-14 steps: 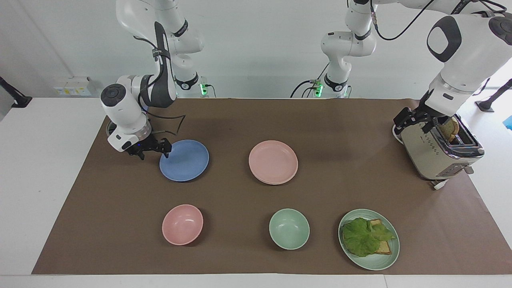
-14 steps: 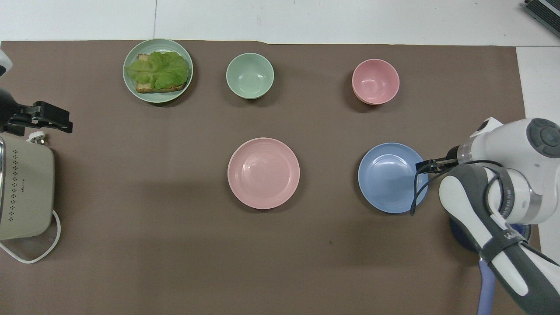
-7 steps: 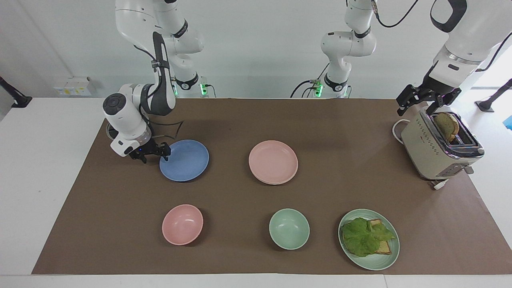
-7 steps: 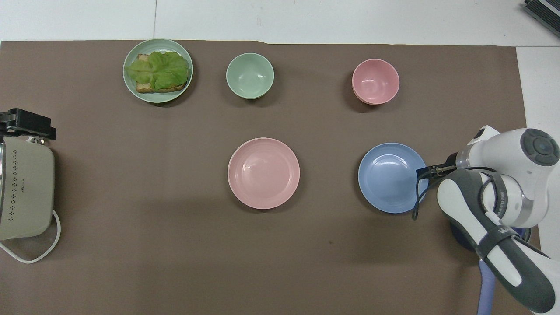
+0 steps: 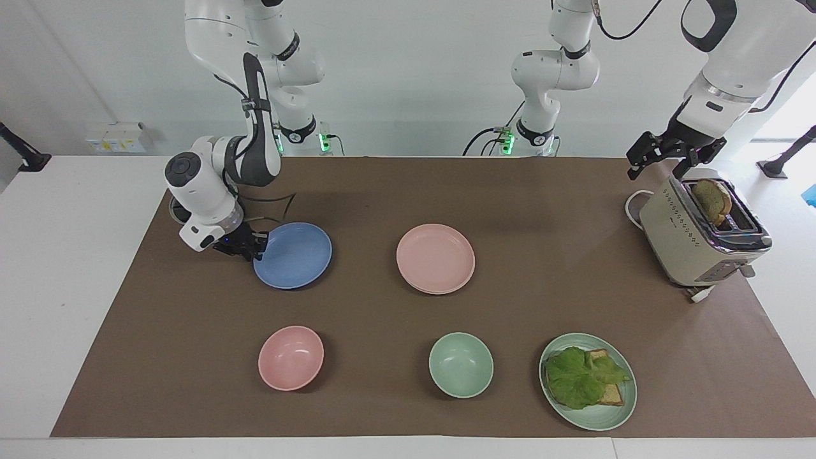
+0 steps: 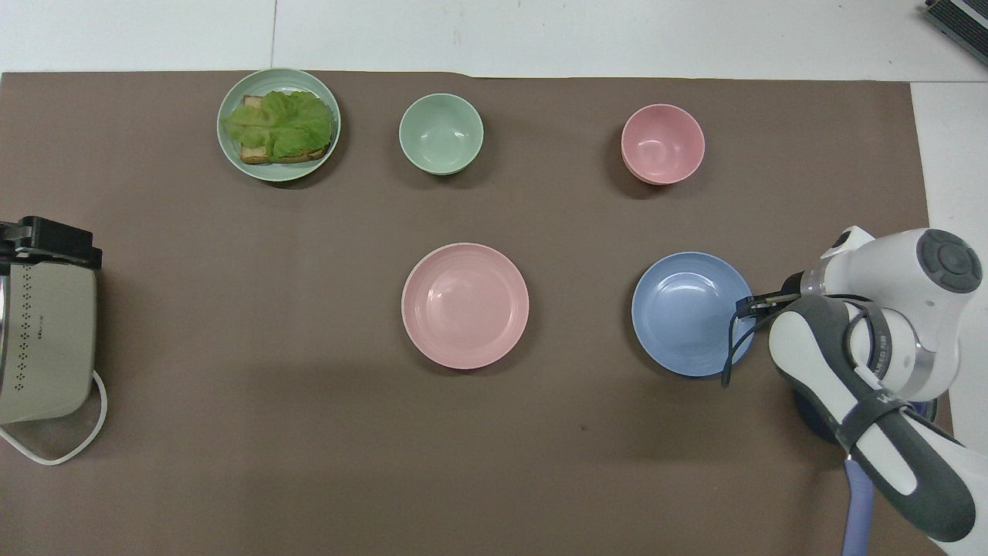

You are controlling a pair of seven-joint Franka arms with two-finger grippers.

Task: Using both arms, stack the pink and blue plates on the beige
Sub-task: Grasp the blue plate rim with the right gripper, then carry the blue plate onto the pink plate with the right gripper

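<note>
Overhead view counts two bowls, one pink bowl (image 6: pixel 662 144) and one mint bowl (image 6: pixel 441 133), plus three visible plates: a blue plate (image 6: pixel 691 313), a pink plate (image 6: pixel 465 304) mid-desk, and a green plate (image 6: pixel 278 123) with lettuce and toast. Facing view shows a paler rim under the pink plate, perhaps the beige plate (image 5: pixel 446 290). One toaster (image 5: pixel 698 239) stands at the left arm's end, on the brown mat (image 5: pixel 548 191). Compared with a second ago, the right gripper (image 5: pixel 257 245) has drawn its fingers together, pinching the blue plate's rim, and the left gripper (image 5: pixel 660 156), fingers spread, has risen from the toaster and now hangs above it.
</note>
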